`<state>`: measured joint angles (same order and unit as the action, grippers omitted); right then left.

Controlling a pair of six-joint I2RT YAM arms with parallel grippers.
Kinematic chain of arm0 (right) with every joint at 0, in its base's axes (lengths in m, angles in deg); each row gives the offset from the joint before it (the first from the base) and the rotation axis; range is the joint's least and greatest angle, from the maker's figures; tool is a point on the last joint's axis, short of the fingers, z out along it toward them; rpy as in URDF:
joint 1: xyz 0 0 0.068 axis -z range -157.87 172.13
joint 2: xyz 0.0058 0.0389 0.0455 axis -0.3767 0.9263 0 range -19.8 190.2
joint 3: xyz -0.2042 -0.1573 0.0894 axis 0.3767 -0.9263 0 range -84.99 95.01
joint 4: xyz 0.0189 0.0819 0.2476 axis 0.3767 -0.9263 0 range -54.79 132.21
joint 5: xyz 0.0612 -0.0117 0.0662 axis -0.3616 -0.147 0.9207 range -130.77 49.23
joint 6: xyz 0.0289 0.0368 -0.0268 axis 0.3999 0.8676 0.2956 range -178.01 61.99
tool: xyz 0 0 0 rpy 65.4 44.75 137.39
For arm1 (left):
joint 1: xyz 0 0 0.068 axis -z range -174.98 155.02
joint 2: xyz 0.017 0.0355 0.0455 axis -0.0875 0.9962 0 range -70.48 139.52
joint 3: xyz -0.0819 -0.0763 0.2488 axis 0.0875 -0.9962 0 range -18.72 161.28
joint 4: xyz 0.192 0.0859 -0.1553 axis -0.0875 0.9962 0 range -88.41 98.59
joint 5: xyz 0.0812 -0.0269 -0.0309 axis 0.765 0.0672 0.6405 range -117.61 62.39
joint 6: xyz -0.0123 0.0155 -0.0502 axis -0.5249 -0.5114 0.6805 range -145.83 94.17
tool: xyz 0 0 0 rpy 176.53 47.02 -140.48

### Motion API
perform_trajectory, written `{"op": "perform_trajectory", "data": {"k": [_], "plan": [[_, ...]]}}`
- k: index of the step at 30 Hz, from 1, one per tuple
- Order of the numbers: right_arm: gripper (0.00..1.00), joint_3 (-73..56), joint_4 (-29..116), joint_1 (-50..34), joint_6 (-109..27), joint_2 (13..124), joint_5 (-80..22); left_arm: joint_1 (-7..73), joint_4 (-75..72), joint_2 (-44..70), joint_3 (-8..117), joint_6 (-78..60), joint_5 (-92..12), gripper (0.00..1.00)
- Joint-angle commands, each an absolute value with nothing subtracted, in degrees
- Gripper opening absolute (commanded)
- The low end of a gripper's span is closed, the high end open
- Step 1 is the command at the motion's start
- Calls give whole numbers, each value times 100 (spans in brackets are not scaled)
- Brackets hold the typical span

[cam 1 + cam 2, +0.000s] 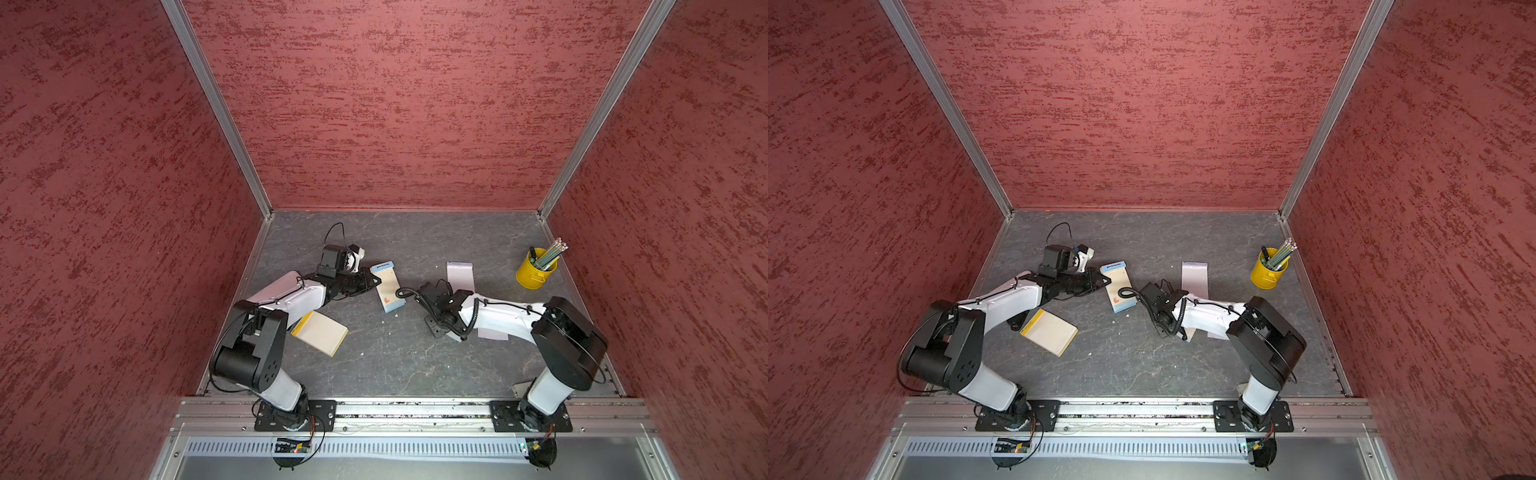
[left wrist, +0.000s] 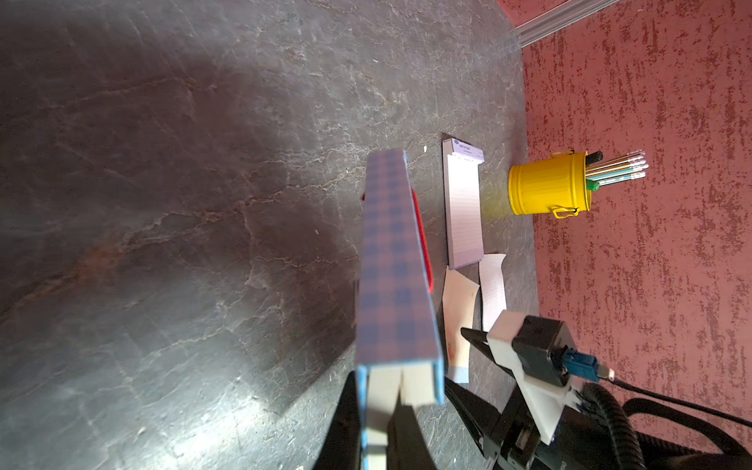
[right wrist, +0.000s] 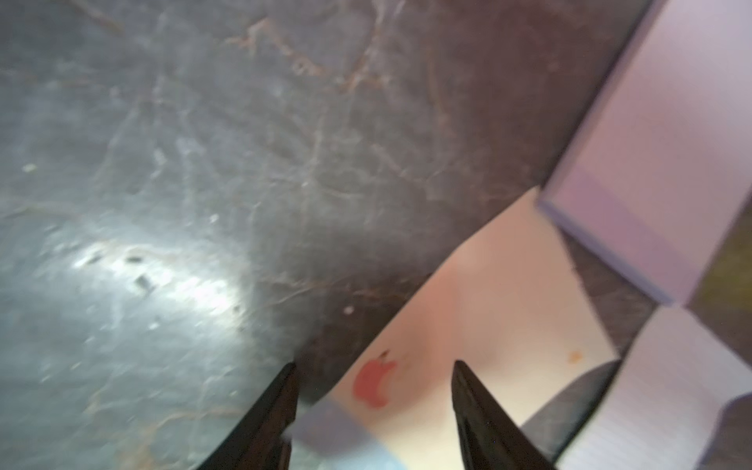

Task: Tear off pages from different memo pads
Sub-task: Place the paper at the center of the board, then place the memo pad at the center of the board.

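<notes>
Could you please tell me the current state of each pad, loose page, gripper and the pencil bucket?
left gripper: shut on one end of the blue-bordered pad.
right gripper: open, over the red-marked page.
blue-bordered pad: held.
red-marked page: loose on the table.
lavender pad: lying flat, ungripped.
lavender page: loose, partly under the right arm.
yellow-banded pad: lying flat, ungripped.
yellow bucket: upright, holding pencils.

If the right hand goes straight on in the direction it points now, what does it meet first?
Most likely the loose cream page with the red mark: the right hand, jaws open, points down at it. How far above the sheet the tips are, I cannot tell.
</notes>
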<state>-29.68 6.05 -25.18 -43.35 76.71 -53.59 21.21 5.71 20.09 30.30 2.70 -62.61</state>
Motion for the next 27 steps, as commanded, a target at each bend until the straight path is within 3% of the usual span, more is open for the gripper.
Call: {"op": "perform_trajectory", "data": {"k": [1,5,13,27], "plan": [[66,-2952,264,-2502,-4425,7230,-4650,2161,600,2157,3327,85,-6382,0],[68,-2830,307,-2140,-4313,6589,-4245,2340,662,2445,3667,70,-6316,0],[67,-3148,908,-1120,-3474,5696,-4617,3009,651,3999,4957,230,-6519,0],[65,-3489,1169,-1039,-3129,5393,-5163,3735,568,6112,7009,973,-6782,0]]}}
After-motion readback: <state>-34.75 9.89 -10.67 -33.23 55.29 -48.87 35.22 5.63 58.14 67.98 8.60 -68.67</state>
